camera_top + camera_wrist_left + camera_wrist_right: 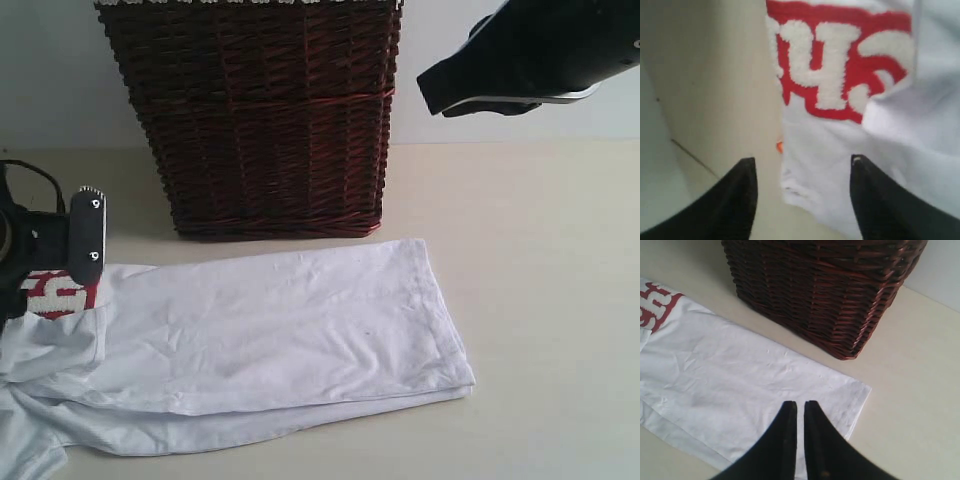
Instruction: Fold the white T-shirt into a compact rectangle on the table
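Fabric of the white T-shirt [290,330] lay flat on the worktop [540,300], already doubled into a long band whose long axis ran left to right, with the hem end toward the right and the chest end with its red lettering [840,65] at the far left. The left tool [801,160] hung low over that lettered end, its jaws spread and nothing between them; one jaw stood over the cloth and the other over bare worktop, with the shirt's edge and a small orange tag [779,146] just beside the gap. The right tool [800,404] was raised well above the hem end, its jaws pressed together and empty. For a cross fold that shortens the band, the left arm looked much the nearer, the cloth lying right beneath it. A dark wicker basket [260,120] stood just beyond the shirt's far edge, apart from it. The worktop was smooth and pale cream, with a plain light wall behind.
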Controlling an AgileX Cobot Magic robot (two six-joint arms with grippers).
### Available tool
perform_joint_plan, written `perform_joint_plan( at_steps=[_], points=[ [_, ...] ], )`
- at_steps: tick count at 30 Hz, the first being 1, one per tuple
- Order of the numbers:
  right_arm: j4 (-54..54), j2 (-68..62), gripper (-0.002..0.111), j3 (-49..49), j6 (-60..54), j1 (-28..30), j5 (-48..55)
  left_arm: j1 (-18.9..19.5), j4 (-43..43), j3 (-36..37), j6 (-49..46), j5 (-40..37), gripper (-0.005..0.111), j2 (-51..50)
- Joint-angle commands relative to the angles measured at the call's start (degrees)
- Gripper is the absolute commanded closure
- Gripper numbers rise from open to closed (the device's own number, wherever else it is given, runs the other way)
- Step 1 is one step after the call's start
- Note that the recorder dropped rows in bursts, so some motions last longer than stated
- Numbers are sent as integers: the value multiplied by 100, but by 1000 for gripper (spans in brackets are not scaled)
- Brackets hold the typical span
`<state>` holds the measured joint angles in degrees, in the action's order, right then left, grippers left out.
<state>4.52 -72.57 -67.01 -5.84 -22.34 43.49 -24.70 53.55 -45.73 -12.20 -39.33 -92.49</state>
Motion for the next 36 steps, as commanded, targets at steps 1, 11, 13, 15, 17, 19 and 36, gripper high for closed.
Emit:
perform_joint_plan(
  at_steps=[1,11,13,15,17,19,36],
  points=[
    [4,44,100,-38,-10,30,-76,-111,-1622,-161,324,101,70,255],
    [1,44,100,-38,-10,30,-35,174,-3479,-186,342,-470,55,243],
    [1,44,100,-38,-10,30,-35,252,-2955,-88,881,-230,55,170],
    [1,44,100,-38,-10,30,-35,342,-2438,-30,1582,-134,55,43],
    [1,44,100,-38,-10,30,-35,445,-2231,-28,1802,-146,55,-78],
    [1,44,100,-38,-10,30,-42,522,-2264,-28,1773,-190,55,-202],
    [127,44,100,-38,-10,30,-76,644,1161,-51,4404,41,56,-602]
  ],
)
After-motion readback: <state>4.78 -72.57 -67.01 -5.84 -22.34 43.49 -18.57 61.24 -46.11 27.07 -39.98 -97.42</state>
